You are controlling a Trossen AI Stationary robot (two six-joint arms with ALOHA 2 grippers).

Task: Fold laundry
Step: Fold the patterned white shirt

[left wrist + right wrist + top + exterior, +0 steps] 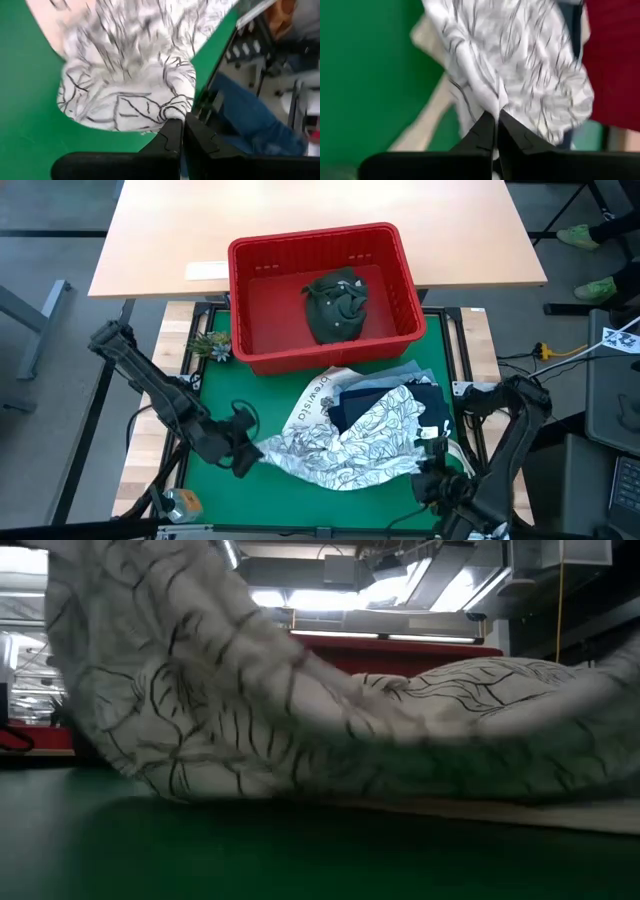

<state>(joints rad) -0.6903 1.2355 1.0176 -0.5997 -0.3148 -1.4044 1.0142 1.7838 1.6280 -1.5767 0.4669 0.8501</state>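
A white garment with dark leaf print (350,445) lies bunched across the green mat (215,395), over a navy garment (360,405) and a light blue one (400,375). My left gripper (252,452) is shut on its left end, and my right gripper (432,442) is shut on its right side. Both held ends are raised; in the low view the garment's middle (300,770) sags onto the mat. A dark olive garment (338,305) sits crumpled on the floor of the red basket (310,238). My left gripper pinches a bunched fold at the white garment's left end (172,111) between its two fingers, slanting down from the table's left. That end is lifted off the mat and the cloth trails away slack. My right gripper pinches a gathered fold on the garment's right side (495,102) between its two fingers, steeply from above. The cloth hangs from the fingertips in loose folds, and its lower part rests on the pile.
A white tote with lettering (322,395) lies partly under the pile, next to the basket's near wall. A small plant-like item (210,345) sits at the mat's far left corner and a clear bottle at the near left. A wooden tabletop (160,230) lies beyond.
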